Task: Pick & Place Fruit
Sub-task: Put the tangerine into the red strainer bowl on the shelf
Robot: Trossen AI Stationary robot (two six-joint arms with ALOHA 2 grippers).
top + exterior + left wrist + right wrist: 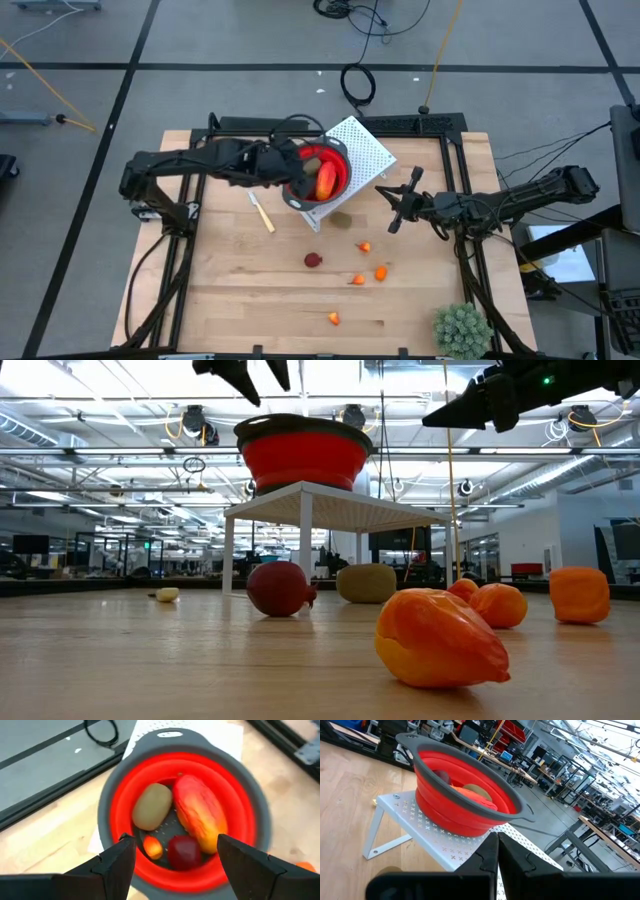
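A red bowl with a grey rim stands on a white perforated stand. In it lie an olive-brown oval, a long red-orange fruit, a dark red ball and a small orange bit. My left gripper hangs open above the bowl's near-left rim, holding nothing. On the table rest a dark red ball, an olive oval and several orange bits. To the right of the stand, my right gripper is shut and empty, pointing level toward the bowl.
A cream-handled knife lies left of the stand. A spiky green plant ball sits at the near right corner. Bare wood lies at the table's near left. In the low view a large orange piece lies closest to the near edge.
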